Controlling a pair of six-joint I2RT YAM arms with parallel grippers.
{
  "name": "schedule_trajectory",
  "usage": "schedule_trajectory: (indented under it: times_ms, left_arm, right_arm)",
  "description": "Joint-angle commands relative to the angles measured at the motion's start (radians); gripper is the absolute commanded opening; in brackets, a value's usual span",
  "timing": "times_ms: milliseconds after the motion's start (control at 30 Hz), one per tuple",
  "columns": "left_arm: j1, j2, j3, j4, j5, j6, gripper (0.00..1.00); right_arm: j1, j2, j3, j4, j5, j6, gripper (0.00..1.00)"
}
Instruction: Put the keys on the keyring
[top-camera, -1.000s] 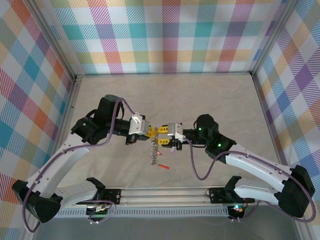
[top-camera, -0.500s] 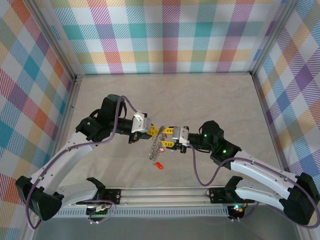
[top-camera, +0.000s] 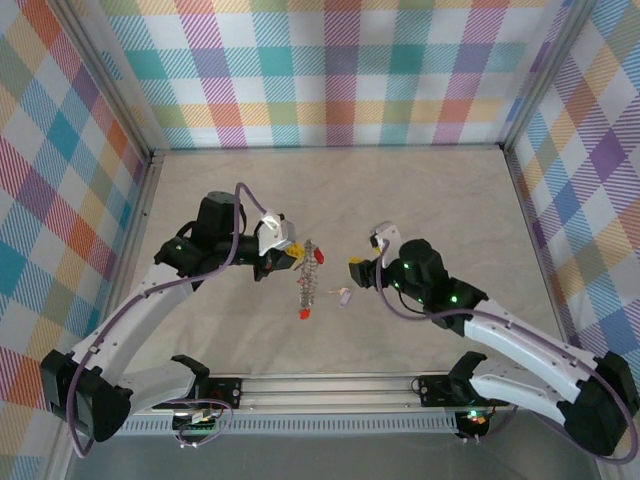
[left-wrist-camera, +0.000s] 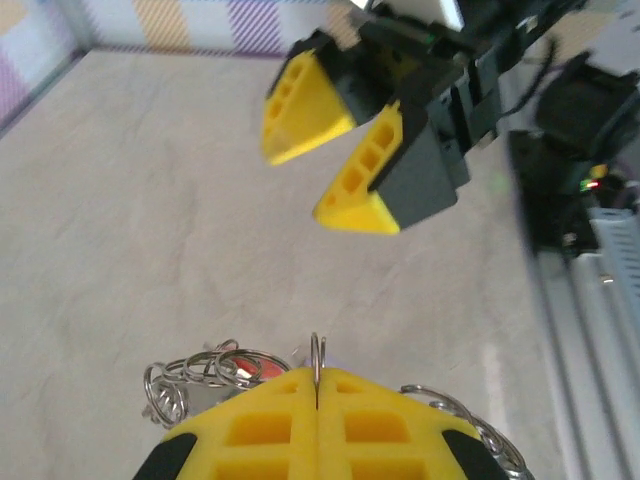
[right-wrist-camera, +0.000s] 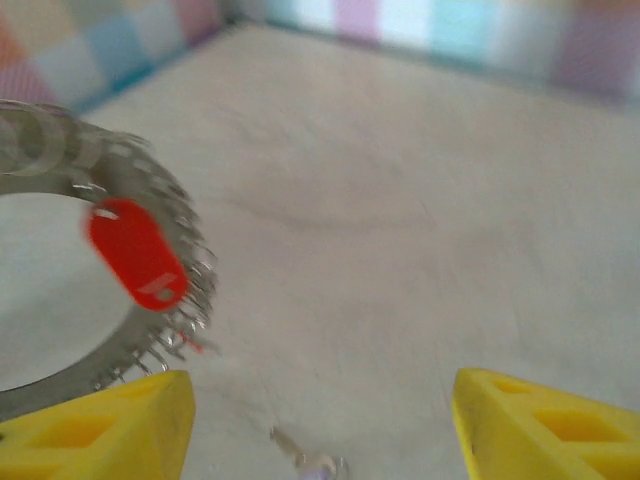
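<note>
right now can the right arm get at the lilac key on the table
Probably yes: the right gripper is open, with the lilac key lying on the table below it. The keyring, pinched by the left gripper, hangs close beside it.

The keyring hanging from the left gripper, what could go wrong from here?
1. The left gripper pinches the keyring by a thin wire loop at its fingertips, so the ring might slip out or swing.
2. The lilac key lies flat on the table and is tiny beside the open right gripper, so a pickup may just push it along.
3. The dangling ring, with its red key, could get in the way of threading.
</note>
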Motion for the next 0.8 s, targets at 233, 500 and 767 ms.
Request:
schedule_trajectory:
  times_ms: [233, 500, 767]
  left_arm:
    - [0.083, -0.066, -0.114, 0.228, -0.087, -0.147, 0.00]
    - [0.100, -0.093, -0.150, 0.243, -0.088, -0.158, 0.00]
    - [0.100, -0.095, -0.164, 0.248, -0.096, -0.159, 0.00]
  right_arm:
    - [-0.062, 0.473, 0.199, -0.365, -0.221, 0.462, 0.43]
    - [-0.141, 0.681, 0.288, -0.322, -0.397, 0.503, 0.30]
    - [-0.147, 0.744, 0.294, -0.291, -0.424, 0.510, 0.27]
